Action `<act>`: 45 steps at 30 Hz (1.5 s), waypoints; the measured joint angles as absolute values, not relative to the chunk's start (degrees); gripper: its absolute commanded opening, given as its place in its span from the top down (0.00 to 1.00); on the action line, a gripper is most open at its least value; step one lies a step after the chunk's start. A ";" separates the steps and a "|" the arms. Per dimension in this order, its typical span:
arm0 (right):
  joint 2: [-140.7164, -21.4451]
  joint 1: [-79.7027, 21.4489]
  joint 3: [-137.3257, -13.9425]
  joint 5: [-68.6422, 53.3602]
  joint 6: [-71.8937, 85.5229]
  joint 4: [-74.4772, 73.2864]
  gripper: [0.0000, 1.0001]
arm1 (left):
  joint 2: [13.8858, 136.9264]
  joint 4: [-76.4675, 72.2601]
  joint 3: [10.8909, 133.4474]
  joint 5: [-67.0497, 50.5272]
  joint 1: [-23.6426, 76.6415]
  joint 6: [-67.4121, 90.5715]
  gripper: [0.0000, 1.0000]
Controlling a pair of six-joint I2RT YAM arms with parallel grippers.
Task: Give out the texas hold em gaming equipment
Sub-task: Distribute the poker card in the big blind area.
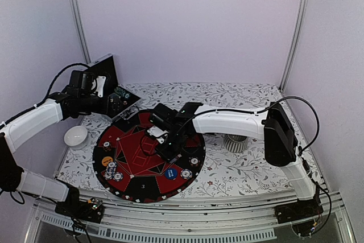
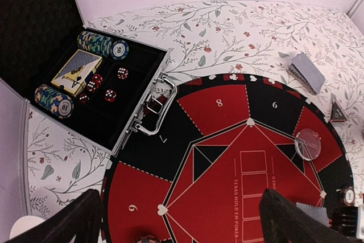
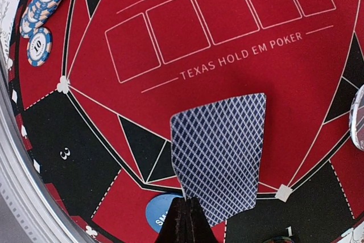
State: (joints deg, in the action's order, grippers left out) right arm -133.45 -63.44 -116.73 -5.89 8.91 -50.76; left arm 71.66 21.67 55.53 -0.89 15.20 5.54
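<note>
My right gripper (image 3: 187,211) is shut on the lower edge of a blue-backed playing card (image 3: 222,157), holding it above the round red-and-black poker mat (image 1: 131,189). Under it lies a blue button disc (image 3: 156,211). Striped chips (image 3: 41,9) and an orange disc (image 1: 107,161) sit at the mat's left edge, and a clear disc (image 2: 307,143) lies on a red segment. A deck of cards (image 2: 307,72) rests just off the mat. My left gripper (image 2: 182,226) hangs open above the mat's far-left part beside the case, nothing between its fingers (image 2: 62,220).
An open black hinged case (image 2: 139,55) at the back left holds chips, a card box and red dice. A white bowl (image 1: 75,136) sits left of the mat. A ribbed silver cup (image 1: 235,142) stands right of it, under my right arm.
</note>
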 measured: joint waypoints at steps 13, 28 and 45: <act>-135.39 -65.76 -118.63 -10.85 6.33 -48.29 0.98 | 71.66 21.67 55.53 -0.89 15.18 5.54 0.02; -134.10 -68.84 -116.95 -7.60 -23.97 -40.25 0.98 | 71.66 21.67 55.53 -0.86 15.18 5.54 0.02; -148.59 -70.26 -126.85 1.63 -62.33 -28.34 0.98 | 71.66 21.67 55.53 -0.89 15.18 5.54 0.02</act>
State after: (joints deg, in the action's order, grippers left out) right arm -148.59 -70.26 -126.85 1.63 -62.33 -28.34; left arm 71.66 21.67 55.53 -0.89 15.18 5.54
